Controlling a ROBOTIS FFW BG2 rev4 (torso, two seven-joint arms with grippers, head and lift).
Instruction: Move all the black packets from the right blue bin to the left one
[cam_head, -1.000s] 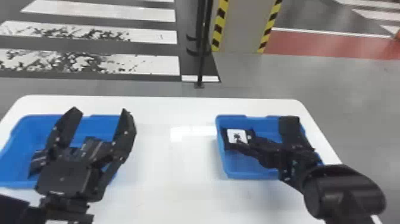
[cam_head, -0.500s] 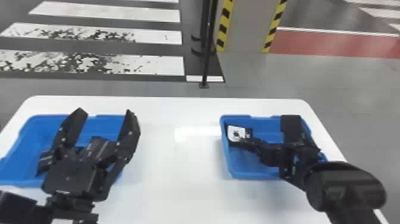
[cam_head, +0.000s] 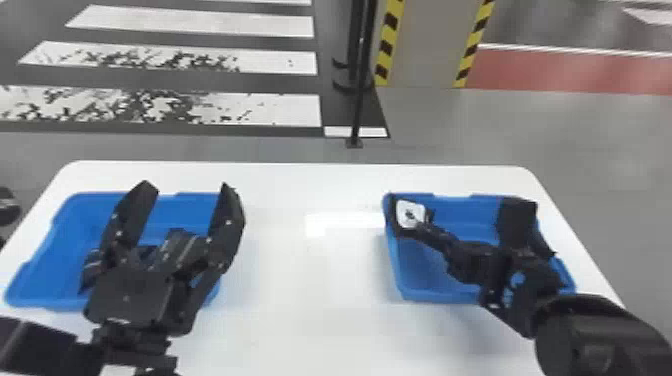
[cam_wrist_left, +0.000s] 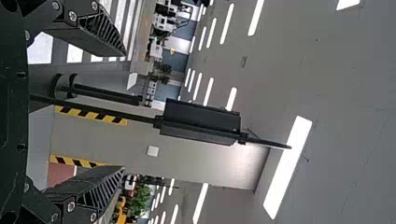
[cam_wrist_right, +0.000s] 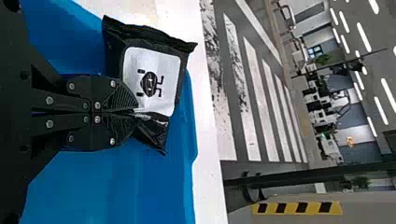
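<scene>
Black packet (cam_head: 412, 214): long axis side to side, at the right blue bin (cam_head: 440, 296)'s far-left corner; crimped, white label facing your head camera. Right gripper (cam_head: 419, 225): jaws closed on it. Left gripper (cam_head: 186, 186): jaws wide, empty.

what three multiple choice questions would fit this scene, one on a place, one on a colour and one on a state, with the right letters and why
1. Where is the white-labelled packet?
A) lying on the table
B) at the right bin, in the right gripper
C) on the floor

2. What colour is the left bin?
A) red
B) yellow
C) blue

3. How do the fingers of the left gripper stand?
A) apart, nothing held
B) shut on a packet
C) shut and empty

Right letters:
1 B: the right wrist view shows the packet's edge pinched between the fingertips, with the bin's blue around it.
2 C: its walls and rim are plainly blue in the head view.
3 A: both views of it show a wide gap between the fingers with nothing clasped.
</scene>
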